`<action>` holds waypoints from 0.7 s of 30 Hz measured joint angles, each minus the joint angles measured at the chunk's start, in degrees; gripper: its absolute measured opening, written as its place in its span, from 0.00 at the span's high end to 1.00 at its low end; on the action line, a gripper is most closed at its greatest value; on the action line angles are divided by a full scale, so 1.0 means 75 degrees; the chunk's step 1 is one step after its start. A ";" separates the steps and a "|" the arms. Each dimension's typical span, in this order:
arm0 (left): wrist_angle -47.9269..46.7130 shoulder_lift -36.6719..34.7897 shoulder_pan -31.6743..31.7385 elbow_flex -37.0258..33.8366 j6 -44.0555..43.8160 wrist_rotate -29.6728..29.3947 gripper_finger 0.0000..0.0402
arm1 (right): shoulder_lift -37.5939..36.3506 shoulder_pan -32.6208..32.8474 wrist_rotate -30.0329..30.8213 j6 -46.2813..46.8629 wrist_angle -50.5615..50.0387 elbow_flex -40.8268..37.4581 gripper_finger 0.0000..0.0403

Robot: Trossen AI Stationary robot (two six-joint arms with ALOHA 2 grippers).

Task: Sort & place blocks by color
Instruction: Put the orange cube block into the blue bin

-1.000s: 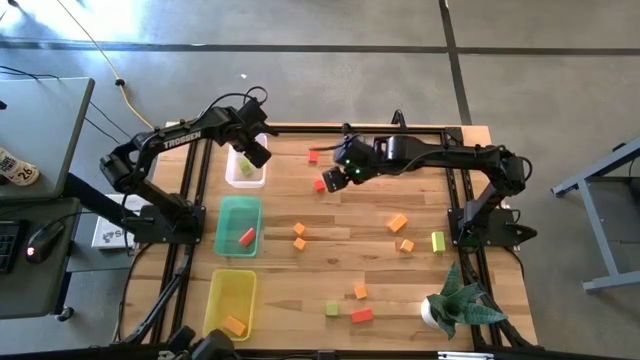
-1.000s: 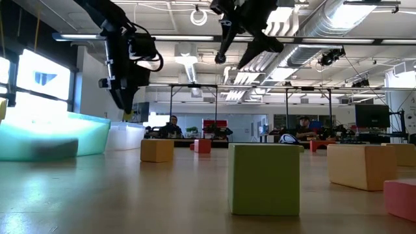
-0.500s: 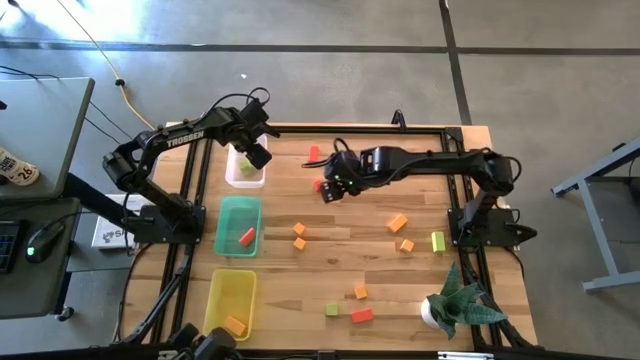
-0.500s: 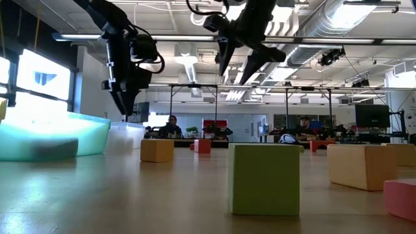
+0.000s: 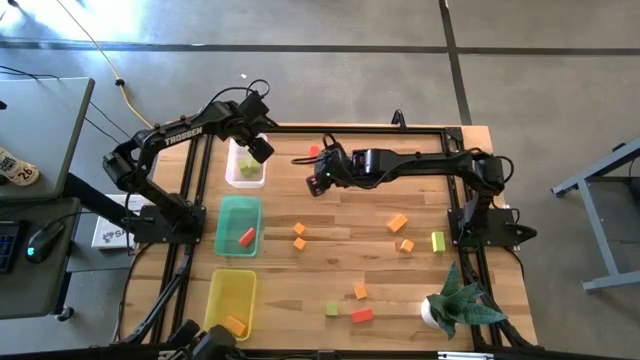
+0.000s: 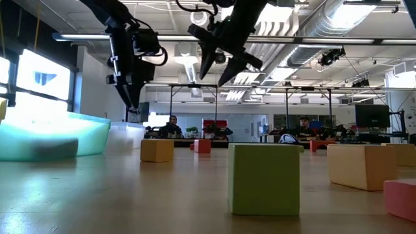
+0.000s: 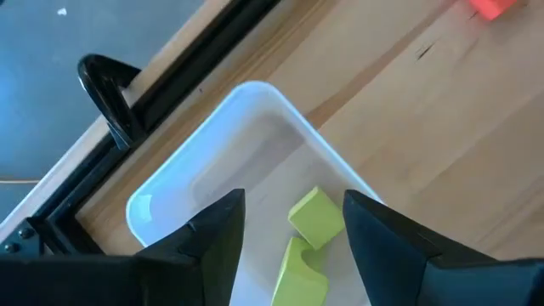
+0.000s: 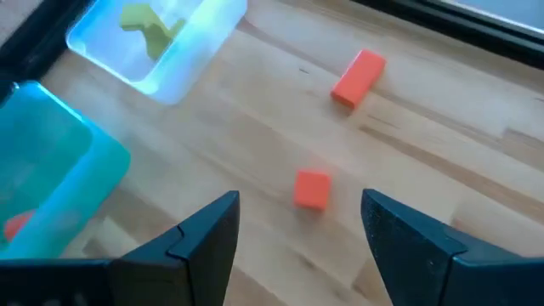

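Two yellow-green blocks (image 7: 316, 217) lie in the clear tray (image 7: 255, 106) beneath the spread, empty left hand (image 7: 293, 234), while the spread right hand (image 8: 297, 225) hovers over a red cube (image 8: 312, 188) on the wooden desk (image 5: 340, 255), risking a skewed grasp that nudges it aside.

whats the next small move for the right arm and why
Probably lower the right gripper onto the small red block: its fingers stand open and empty with that block lying loose on the table between them, and red belongs in the green tray.
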 joint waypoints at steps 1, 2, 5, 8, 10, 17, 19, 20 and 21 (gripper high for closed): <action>-0.0077 0.0000 -0.0022 0.0088 0.0000 0.0001 0.54 | 0.0077 -0.0037 0.0006 -0.0006 0.0046 0.0000 0.42; -0.0140 -0.0004 -0.0023 0.0160 0.0000 0.0001 0.54 | 0.0166 -0.0078 -0.0003 -0.0009 0.0152 0.0000 0.42; -0.0385 -0.0029 -0.0029 0.0346 -0.0001 0.0053 0.54 | 0.0416 -0.0197 -0.0058 0.0026 0.0290 -0.0001 0.42; -0.0519 -0.0123 -0.0029 0.0369 0.0001 0.0226 0.54 | 0.0704 -0.0319 -0.0332 0.0178 0.0368 -0.0003 0.42; -0.0521 -0.0151 -0.0029 0.0369 0.0002 0.0232 0.54 | 0.0883 -0.0411 -0.0477 0.0250 0.0479 -0.0003 0.42; -0.0578 -0.0219 -0.0026 0.0372 0.0117 0.1030 0.54 | 0.1427 -0.0691 -0.0982 0.0264 0.0764 -0.0003 0.42; -0.0582 -0.0219 -0.0029 0.0372 0.0271 0.1281 0.54 | 0.1545 -0.0724 -0.1025 0.0251 0.0768 -0.0003 0.42; -0.0582 -0.0219 -0.0032 0.0372 0.0304 0.1349 0.54 | 0.1600 -0.0748 -0.1080 0.0249 0.0830 -0.0003 0.42; -0.0580 -0.0219 -0.0032 0.0372 0.0312 0.1399 0.54 | 0.1649 -0.0763 -0.1158 0.0251 0.0852 -0.0003 0.42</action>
